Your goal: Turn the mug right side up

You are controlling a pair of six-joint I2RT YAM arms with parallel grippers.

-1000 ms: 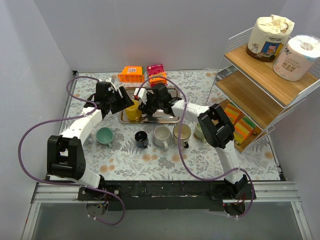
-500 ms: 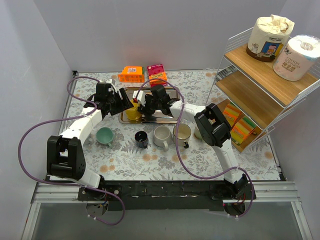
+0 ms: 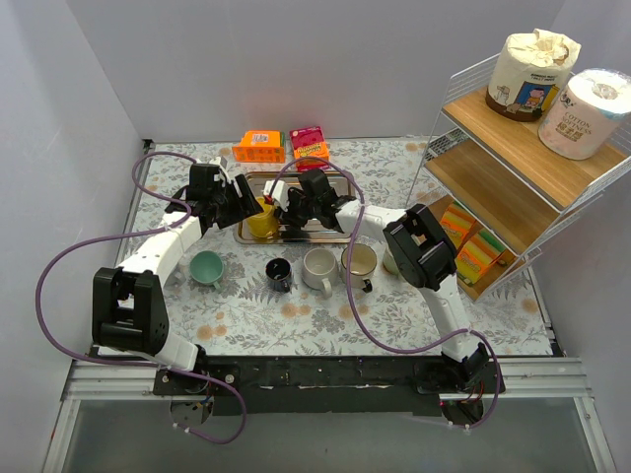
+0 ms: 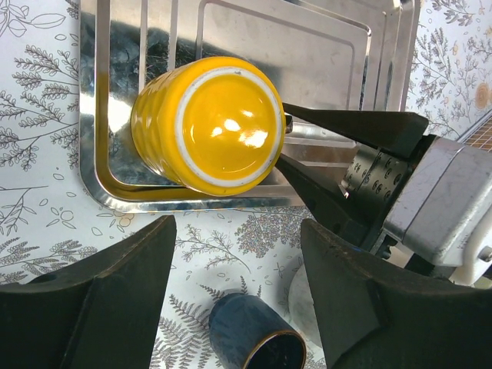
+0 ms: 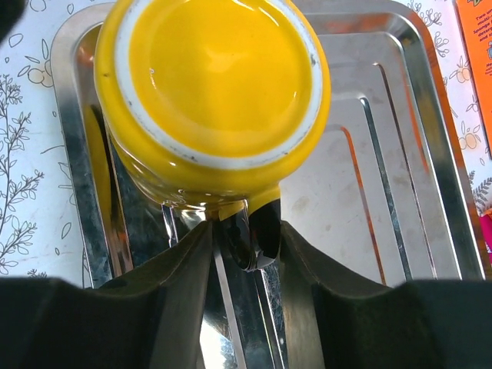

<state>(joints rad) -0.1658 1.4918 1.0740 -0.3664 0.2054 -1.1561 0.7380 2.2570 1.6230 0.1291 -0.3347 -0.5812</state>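
Note:
The yellow ribbed mug stands upside down and tilted at the near-left corner of the steel tray. Its base faces up in the left wrist view and the right wrist view. My right gripper reaches in from the right, and its fingers are closing on the mug's handle. My left gripper hovers at the mug's left side, open and empty.
A dark blue cup, a white mug, a beige mug and a teal cup stand in front of the tray. Orange and red boxes lie behind it. A wire shelf rack stands at the right.
My right gripper has edged a little left and back along the tray, closing on the mug's handle. The left arm has barely moved.

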